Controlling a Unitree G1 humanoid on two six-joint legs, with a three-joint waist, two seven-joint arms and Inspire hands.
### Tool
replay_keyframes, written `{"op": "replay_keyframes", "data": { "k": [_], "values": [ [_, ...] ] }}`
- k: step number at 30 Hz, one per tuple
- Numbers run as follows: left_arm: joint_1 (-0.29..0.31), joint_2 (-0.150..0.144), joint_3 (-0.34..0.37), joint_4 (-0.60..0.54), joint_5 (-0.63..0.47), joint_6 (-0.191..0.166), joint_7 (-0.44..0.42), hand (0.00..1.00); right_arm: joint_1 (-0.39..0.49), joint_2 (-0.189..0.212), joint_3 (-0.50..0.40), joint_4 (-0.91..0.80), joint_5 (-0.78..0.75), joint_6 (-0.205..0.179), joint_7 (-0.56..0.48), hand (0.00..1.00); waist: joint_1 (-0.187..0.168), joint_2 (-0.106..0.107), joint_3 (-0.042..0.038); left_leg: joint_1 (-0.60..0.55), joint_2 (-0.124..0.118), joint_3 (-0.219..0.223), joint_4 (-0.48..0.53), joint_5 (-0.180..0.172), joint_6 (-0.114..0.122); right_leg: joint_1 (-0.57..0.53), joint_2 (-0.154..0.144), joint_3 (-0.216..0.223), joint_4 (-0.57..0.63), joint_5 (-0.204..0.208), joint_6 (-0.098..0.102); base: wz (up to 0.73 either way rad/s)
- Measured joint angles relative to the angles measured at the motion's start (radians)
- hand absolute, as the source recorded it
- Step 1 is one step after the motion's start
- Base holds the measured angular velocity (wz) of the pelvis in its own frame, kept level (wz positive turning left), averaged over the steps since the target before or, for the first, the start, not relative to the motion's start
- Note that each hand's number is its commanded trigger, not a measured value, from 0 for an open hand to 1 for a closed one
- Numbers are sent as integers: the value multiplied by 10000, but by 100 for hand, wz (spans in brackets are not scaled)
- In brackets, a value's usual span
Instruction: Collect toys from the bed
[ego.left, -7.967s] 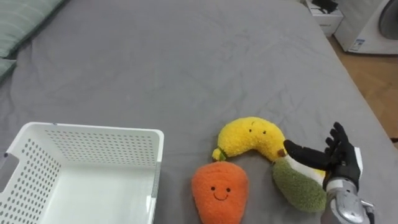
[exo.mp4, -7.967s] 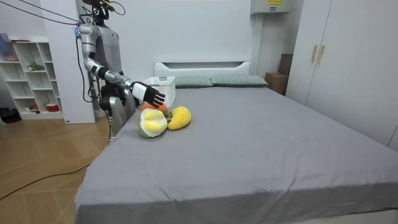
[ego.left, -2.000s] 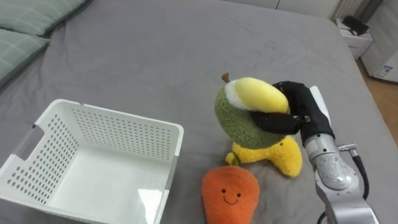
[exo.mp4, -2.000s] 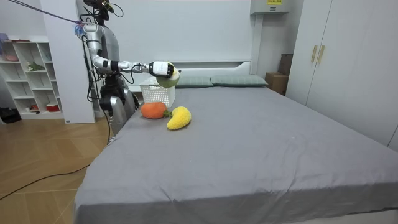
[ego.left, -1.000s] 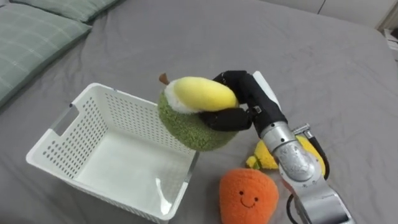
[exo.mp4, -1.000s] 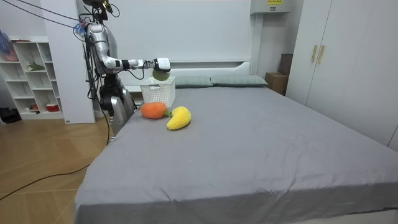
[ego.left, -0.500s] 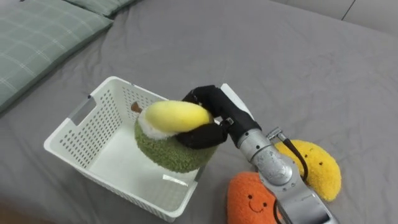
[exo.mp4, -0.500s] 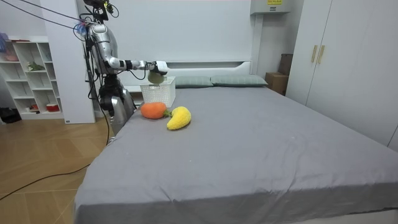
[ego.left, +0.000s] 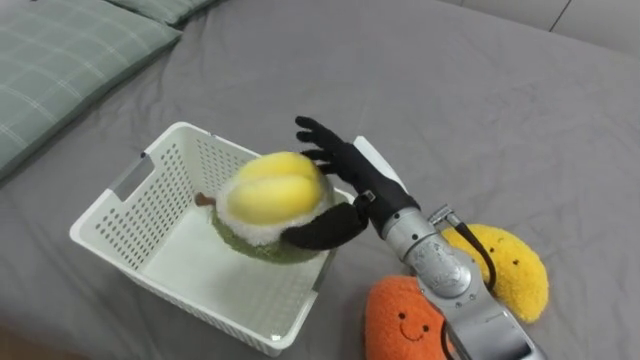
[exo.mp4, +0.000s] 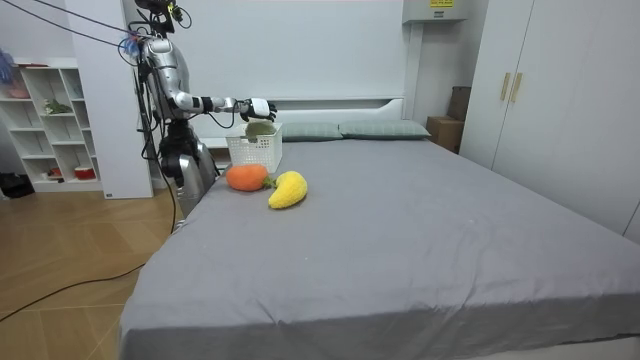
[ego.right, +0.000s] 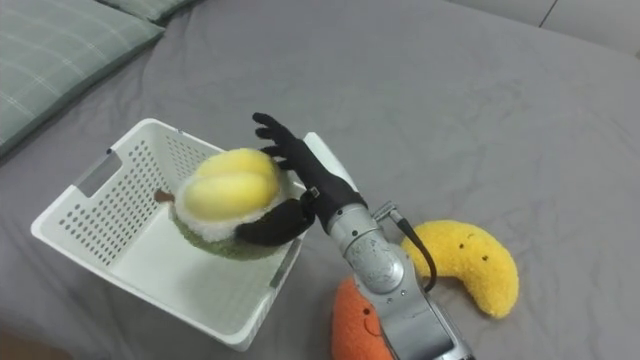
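My right hand (ego.left: 345, 172) reaches over the near corner of the white slatted basket (ego.left: 125, 222), its fingers spread straight and open. A round green and yellow durian plush (ego.left: 268, 205) sits just off the palm, above the basket's mouth, with the thumb still under its edge. An orange carrot plush (ego.left: 398, 322) with a smiling face lies on the grey bed by my forearm. A yellow banana plush (ego.left: 512, 268) lies to its right. In the room view I stand at the bed's side near its head, arm stretched over the basket (exo.mp4: 252, 149).
Green checked pillows (ego.left: 70, 50) lie at the head of the bed, to the left of the basket. The grey sheet (ego.left: 480, 110) stretches wide beyond the toys. In the room view a white shelf (exo.mp4: 45, 125) stands behind me and wardrobes (exo.mp4: 560, 90) line the far side.
My right hand has opened over the basket. The durian plush still rests on its thumb above the basket's mouth. Carrot and banana have not moved.
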Motion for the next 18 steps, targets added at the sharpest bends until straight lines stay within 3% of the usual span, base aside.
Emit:
{"op": "replay_keyframes", "data": {
  "k": [18],
  "values": [
    [-58,-2,-4,4,6,-1,28,0,0,-3,2,8,11,-2,-7,0,-18,27,42,-17,-16,-75,-1,23,-1,1,-7,-29,-2,0,1,0]
  ]
}}
